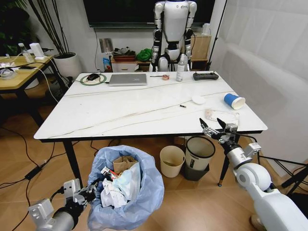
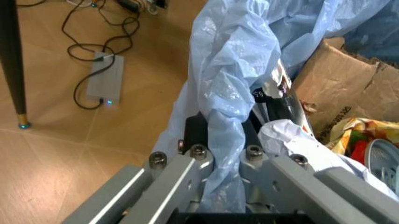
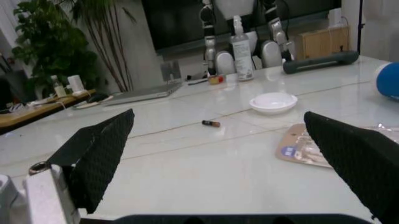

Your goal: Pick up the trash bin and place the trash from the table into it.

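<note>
1. Marble-look table (image 1: 120, 113) carries a blue paper cup (image 1: 234, 100), a white lid (image 1: 198, 99) and a flat wrapper (image 1: 210, 114).
2. Right gripper (image 1: 214, 127) hovers at its front edge, jaws spread wide.
3. Left gripper (image 2: 225, 140) clamps the bag-lined rim of the trash bin (image 1: 144, 202), held beside the floor below.

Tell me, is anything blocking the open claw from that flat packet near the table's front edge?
Nothing visible. The right gripper hovers open at the table edge, and the flat packet lies just beyond it on bare tabletop. The white lid and small battery sit farther back, out of the path.
</note>
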`<state>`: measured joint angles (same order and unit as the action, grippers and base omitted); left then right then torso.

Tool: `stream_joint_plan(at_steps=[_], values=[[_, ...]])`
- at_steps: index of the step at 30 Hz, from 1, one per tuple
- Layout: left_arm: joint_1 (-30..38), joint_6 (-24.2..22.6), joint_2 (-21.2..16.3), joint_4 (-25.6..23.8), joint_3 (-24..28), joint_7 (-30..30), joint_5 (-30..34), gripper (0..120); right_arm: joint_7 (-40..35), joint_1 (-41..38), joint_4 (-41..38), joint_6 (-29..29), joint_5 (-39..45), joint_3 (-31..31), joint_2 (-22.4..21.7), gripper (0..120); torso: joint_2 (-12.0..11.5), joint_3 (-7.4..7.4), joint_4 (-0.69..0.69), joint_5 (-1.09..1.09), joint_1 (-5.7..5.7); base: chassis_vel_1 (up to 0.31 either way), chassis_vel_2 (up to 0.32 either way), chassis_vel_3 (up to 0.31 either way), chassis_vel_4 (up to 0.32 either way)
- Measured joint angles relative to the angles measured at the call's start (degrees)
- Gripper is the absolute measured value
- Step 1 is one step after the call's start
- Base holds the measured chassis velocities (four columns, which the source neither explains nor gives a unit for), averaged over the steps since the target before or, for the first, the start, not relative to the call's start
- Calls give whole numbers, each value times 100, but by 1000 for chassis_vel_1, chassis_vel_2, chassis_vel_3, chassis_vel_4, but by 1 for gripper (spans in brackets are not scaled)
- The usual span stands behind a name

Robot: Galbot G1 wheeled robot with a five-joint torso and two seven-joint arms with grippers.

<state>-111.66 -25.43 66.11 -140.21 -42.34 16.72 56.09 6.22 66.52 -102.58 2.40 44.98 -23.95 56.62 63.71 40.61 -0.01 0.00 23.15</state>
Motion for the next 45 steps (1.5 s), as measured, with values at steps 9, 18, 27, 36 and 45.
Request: stream_joint_plan(at_steps=[9, 18, 27, 36, 45], values=[[8, -5, -3, 8, 20, 0, 1, 0, 37, 9, 7, 41, -17, -5, -3, 100, 0, 0, 1, 0, 0, -112, -105, 102, 105], [10, -9, 0, 16, 23, -2, 4, 0, 98, -6, 82, 149, -178, 4, 13, 100, 0, 0, 0, -1, 0, -111, -110, 102, 102], [-43, -10, 8, -5, -56, -6, 8, 0, 53, -481, 279, 73, -641, 283, -21, 100, 0, 0, -1, -2, 0, -37, -41, 38, 31], [-139, -10, 13, -108, -145, -8, -11, 0, -846, -1873, 852, -1088, -341, 986, -85, 100, 0, 1, 3, 2, 0, 0, 0, 0, 0], [-202, -9, 56, -172, -207, -13, -4, 0, -837, -2989, 2211, -1396, -214, 1112, 19, 100, 0, 1, 1, 2, 0, 0, 0, 0, 0]])
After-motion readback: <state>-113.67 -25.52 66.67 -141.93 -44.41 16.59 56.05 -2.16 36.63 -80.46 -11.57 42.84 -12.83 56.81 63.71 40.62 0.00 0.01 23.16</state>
